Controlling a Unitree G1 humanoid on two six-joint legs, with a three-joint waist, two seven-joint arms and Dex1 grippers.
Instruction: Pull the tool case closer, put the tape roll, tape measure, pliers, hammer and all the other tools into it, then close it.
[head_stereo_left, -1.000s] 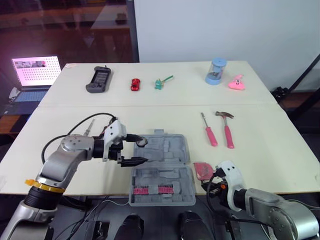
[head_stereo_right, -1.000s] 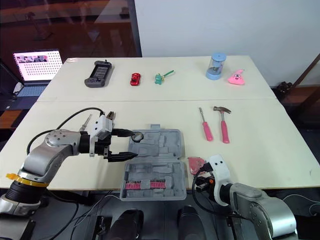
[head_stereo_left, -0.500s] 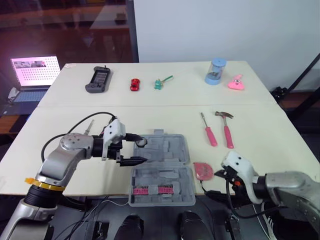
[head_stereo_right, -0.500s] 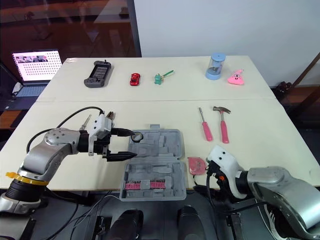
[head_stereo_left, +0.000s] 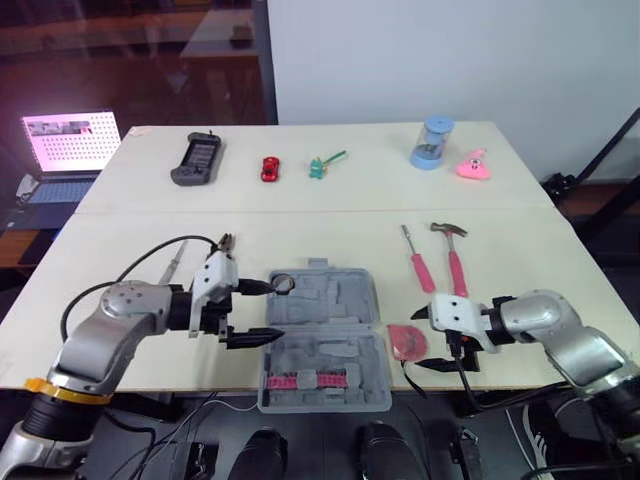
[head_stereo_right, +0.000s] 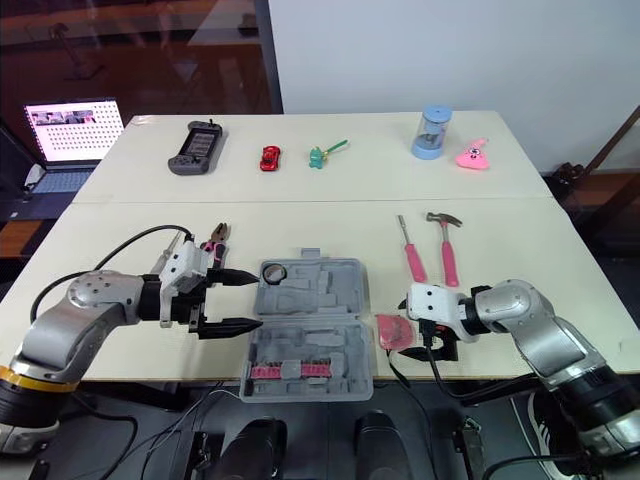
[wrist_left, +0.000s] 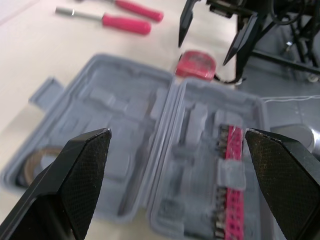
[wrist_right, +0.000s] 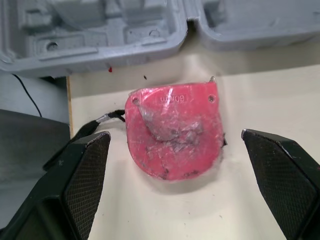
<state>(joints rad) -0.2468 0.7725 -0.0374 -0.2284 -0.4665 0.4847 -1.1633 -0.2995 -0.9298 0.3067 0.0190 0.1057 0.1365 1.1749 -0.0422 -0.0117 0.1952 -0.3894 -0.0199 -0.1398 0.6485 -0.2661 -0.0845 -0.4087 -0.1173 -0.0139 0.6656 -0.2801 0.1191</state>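
The grey tool case (head_stereo_left: 330, 318) lies open near the table's front edge, with a pink bit strip (head_stereo_left: 313, 380) in its front half. A tape roll (head_stereo_left: 281, 284) sits in its far left pocket. My left gripper (head_stereo_left: 272, 311) is open just left of the case, holding nothing. The red tape measure (head_stereo_left: 405, 341) lies right of the case. My right gripper (head_stereo_left: 422, 340) is open at its right side, its fingers (wrist_right: 80, 185) wide of the tape measure (wrist_right: 172, 135). The pliers (head_stereo_right: 213, 237) and a grey screwdriver (head_stereo_left: 172, 262) lie beyond my left arm. The hammer (head_stereo_left: 455, 256) and a pink screwdriver (head_stereo_left: 417, 261) lie further back on the right.
Along the far edge stand a game controller (head_stereo_left: 198, 160), a red toy car (head_stereo_left: 270, 169), a green toy (head_stereo_left: 320, 165), a blue cup (head_stereo_left: 431, 143) and a pink toy (head_stereo_left: 473, 165). A laptop (head_stereo_left: 65, 145) sits off the table's left. The tape measure's black strap hangs toward the front edge.
My right arm has swung up from below the table edge to the tape measure's right side, and its gripper has opened. My left gripper has drawn back leftward from the tape roll.
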